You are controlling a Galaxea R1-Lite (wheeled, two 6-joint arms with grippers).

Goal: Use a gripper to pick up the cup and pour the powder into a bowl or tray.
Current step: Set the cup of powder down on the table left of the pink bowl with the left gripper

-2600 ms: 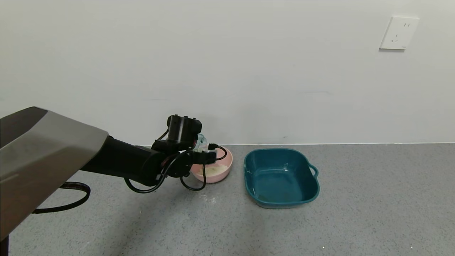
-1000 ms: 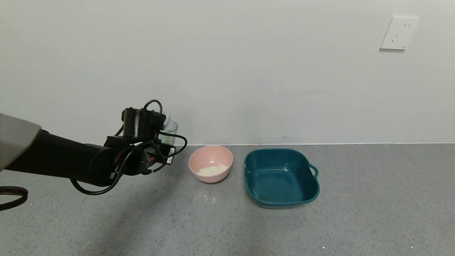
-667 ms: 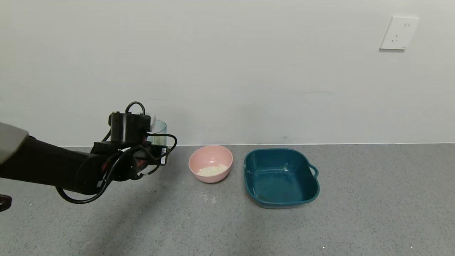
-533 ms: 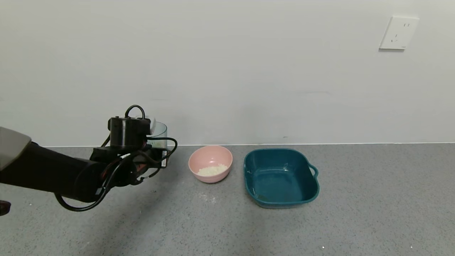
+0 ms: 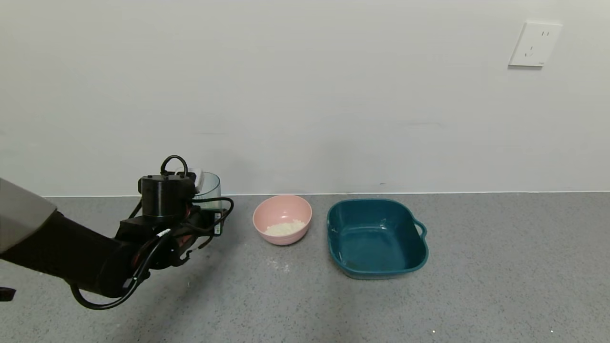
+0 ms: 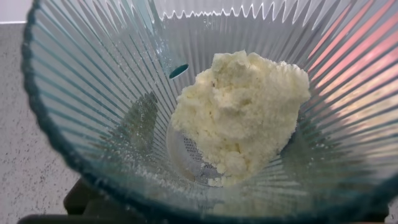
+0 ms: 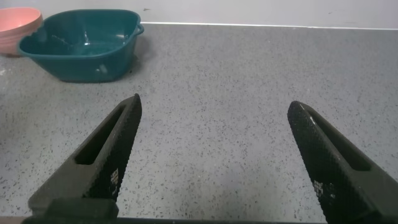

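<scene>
On the speckled grey floor (image 5: pixel 476 267) that runs up to a plain white wall (image 5: pixel 305 95) with a socket plate (image 5: pixel 534 44) high on the right, you've got the left gripper (image 5: pixel 202 209) off to the left, clamped around the ribbed clear cup (image 5: pixel 208 188), which sits upright and well left of the pink bowl (image 5: pixel 282 213). Your left wrist view looks straight down into the cup, where a clump of powder (image 6: pixel 242 112) sits on its bottom, and more powder lies in the bowl, with the teal tray (image 5: pixel 376 238) just beside it on the right. Your right gripper (image 7: pixel 217 155) only shows in its own wrist view, fingers spread wide over bare floor with nothing between them.
</scene>
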